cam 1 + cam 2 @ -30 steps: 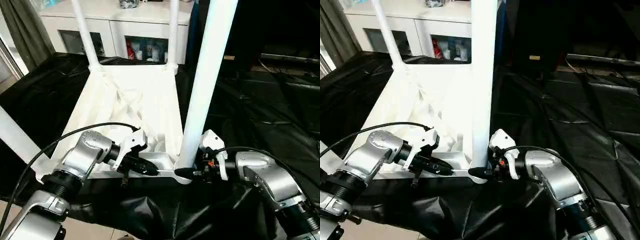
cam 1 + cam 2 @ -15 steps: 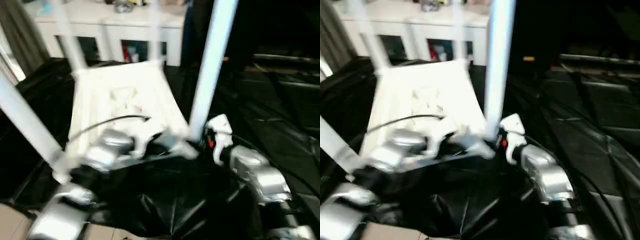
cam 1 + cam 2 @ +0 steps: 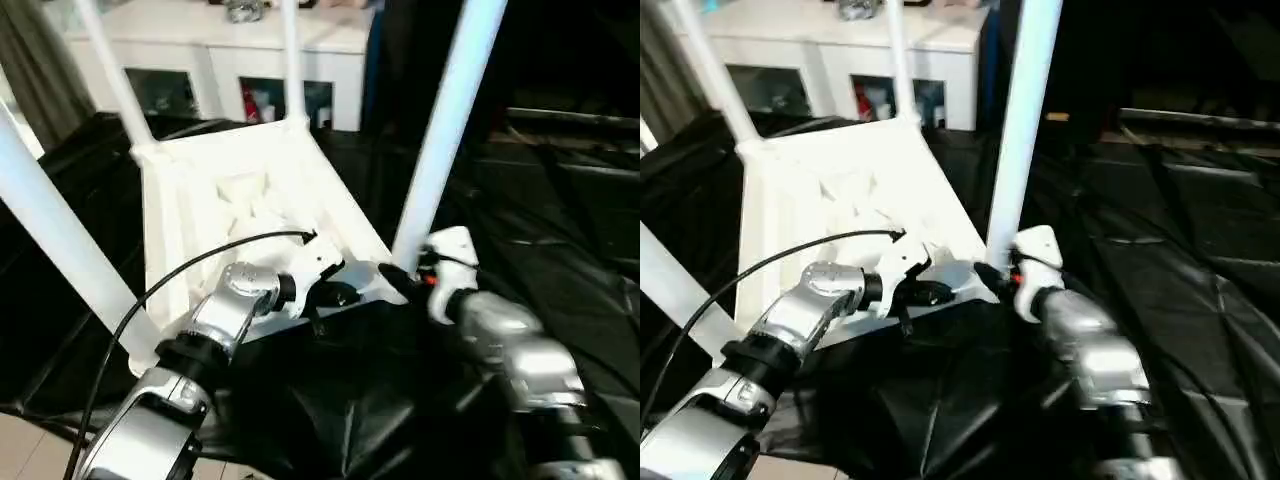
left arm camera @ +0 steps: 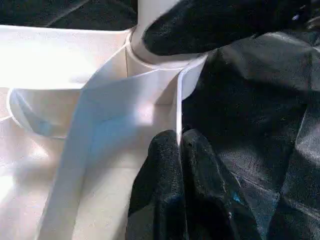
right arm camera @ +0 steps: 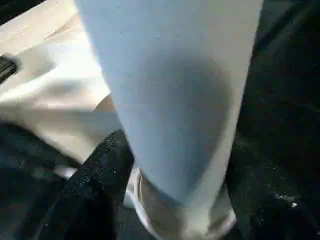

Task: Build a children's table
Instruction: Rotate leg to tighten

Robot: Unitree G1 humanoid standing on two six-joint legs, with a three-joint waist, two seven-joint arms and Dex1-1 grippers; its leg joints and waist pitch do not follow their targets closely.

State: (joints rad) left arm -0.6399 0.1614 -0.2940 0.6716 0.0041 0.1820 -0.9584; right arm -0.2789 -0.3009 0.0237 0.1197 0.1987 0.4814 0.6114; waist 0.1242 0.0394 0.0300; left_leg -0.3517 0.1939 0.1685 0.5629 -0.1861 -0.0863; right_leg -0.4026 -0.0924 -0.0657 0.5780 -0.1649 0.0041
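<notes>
Lying upside down on a black sheet (image 3: pixel 560 230): one white table top (image 3: pixel 240 200), ribbed underside facing up, with four white legs rising from its corner sockets. Far left leg (image 3: pixel 112 70) and far right leg (image 3: pixel 291 60) stand at the corners nearest a white cabinet (image 3: pixel 200 40) with glass doors. Near left leg (image 3: pixel 55 230) slants up toward the left edge of the head view; near right leg (image 3: pixel 445 140) rises steeply beside the right arm.

Left gripper (image 4: pixel 180 142): black fingers (image 4: pixel 160 170) clenched on the thin upright rim of the table top, one finger on each face of the wall, just beside the near right corner socket (image 4: pixel 150 55). In the head view this gripper (image 3: pixel 340 294) sits at the near edge of the top, a black cable (image 3: pixel 200 270) arching over its silver forearm.

Right gripper (image 3: pixel 392 283): at the base of the near right leg, touching the socket. In its wrist view one black finger (image 5: pixel 100 175) presses against the leg (image 5: pixel 175 100) and a second dark shape lies on the leg's other side; the leg stands between them, grasped.
</notes>
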